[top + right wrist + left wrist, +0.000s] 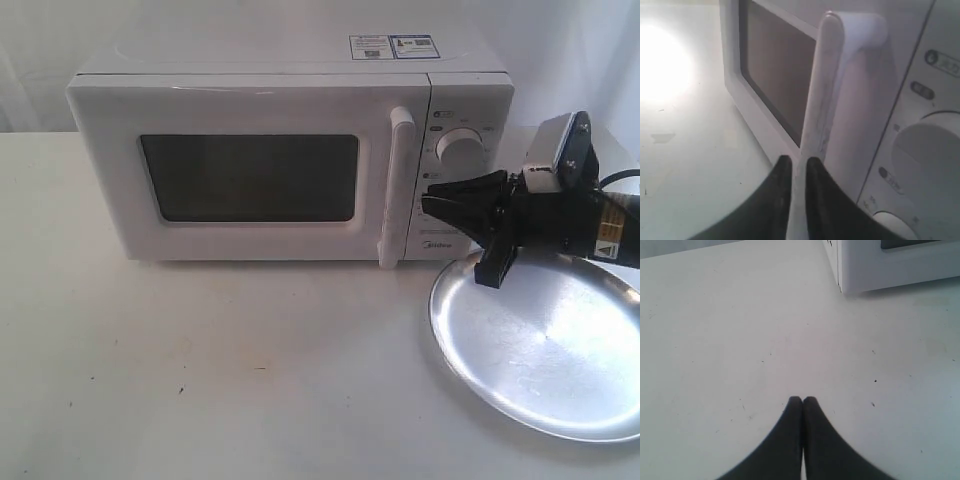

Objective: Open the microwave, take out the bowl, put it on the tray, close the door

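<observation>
One door (250, 165): closed, I see its handle (395, 190) upright
Right gripper (425, 203): narrow gap, just right of handle
Left gripper (803, 401): fingers pressed together over table (715, 340)
Tray (540, 350): near right

We see the microwave (250, 100) white all over; its door (110, 180) is white around a dark, plain window (250, 178); the handle (395, 185) and dial (459, 148) are white too; the stickers (394, 46) on top show blue and white; the tray (560, 350) is brushed silver; the right gripper (425, 202) and left gripper (802, 401) are black; the table (740, 340) is white with tiny dark specks.
</observation>
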Action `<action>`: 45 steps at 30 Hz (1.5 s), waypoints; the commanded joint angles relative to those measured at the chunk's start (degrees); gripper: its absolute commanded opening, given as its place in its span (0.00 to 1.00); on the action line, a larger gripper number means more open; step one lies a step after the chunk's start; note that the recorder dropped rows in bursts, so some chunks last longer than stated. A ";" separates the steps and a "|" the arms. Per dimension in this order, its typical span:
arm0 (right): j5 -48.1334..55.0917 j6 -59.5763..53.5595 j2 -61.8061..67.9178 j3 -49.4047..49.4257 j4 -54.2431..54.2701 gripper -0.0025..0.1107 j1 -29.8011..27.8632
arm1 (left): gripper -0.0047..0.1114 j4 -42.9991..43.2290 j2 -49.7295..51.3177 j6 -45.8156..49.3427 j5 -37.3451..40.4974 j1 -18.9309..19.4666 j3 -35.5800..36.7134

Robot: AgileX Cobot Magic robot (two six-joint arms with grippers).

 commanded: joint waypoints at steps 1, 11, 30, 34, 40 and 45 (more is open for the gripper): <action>-3.16 -3.77 2.38 -0.12 1.96 0.31 -0.24 | 0.04 -0.42 -0.12 -0.20 0.08 -0.24 -0.14; 4.51 -6.98 2.86 -1.55 11.33 0.53 10.67 | 0.04 -0.42 -0.12 -0.20 0.08 -0.24 -0.14; 6.36 -11.19 9.13 -4.81 17.06 0.46 16.33 | 0.04 -0.42 -0.12 -0.20 0.08 -0.24 -0.14; 6.25 -11.19 9.71 -5.88 16.84 0.41 17.83 | 0.04 -0.42 -0.12 -0.20 0.08 -0.24 -0.14; 6.39 -12.27 9.71 -5.94 16.06 0.16 17.94 | 0.04 -0.42 -0.12 -0.20 0.08 -0.24 -0.14; 6.33 -12.57 9.57 -5.94 12.95 0.02 17.94 | 0.04 -0.42 -0.12 -0.20 0.08 -0.24 -0.14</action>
